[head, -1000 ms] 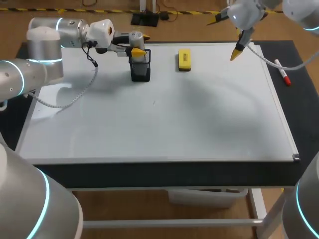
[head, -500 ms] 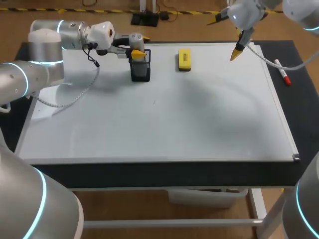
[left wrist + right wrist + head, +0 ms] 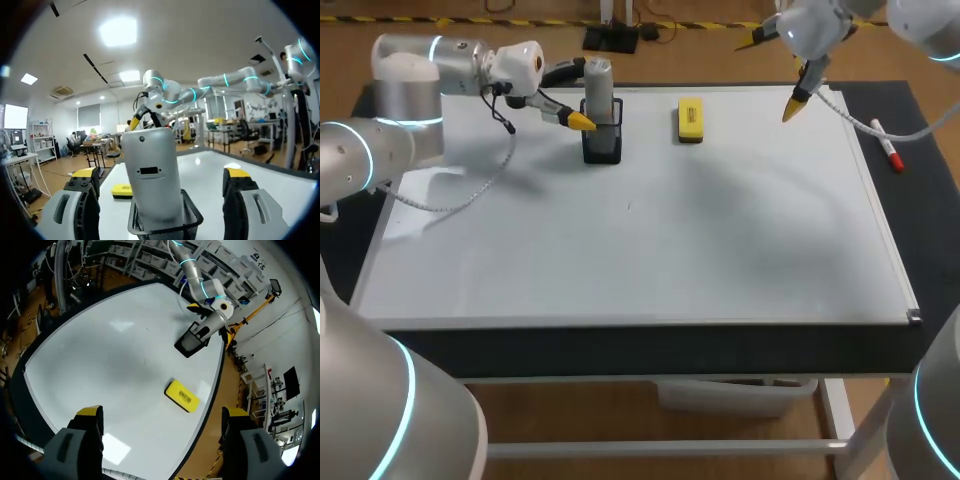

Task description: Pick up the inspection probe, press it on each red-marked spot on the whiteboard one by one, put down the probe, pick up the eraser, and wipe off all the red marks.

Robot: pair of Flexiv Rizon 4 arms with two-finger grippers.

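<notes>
The grey inspection probe (image 3: 599, 93) stands upright in a black mesh holder (image 3: 602, 143) at the back left of the whiteboard (image 3: 650, 240). My left gripper (image 3: 586, 95) is open around the probe; in the left wrist view the probe (image 3: 150, 172) sits between the fingertips (image 3: 83, 174) with a gap on each side. The yellow eraser (image 3: 690, 119) lies to the holder's right. My right gripper (image 3: 772, 74) hangs open and holds nothing above the back right of the board, with the eraser (image 3: 182, 396) below it. No red marks show on the board.
A red-capped marker (image 3: 889, 150) lies on the dark table just past the board's right edge. The holder (image 3: 190, 341) with my left gripper (image 3: 216, 314) beside it shows at the board's far side in the right wrist view.
My left gripper has opened and let go of the probe, which now stands free in the holder. The right arm has not moved.
</notes>
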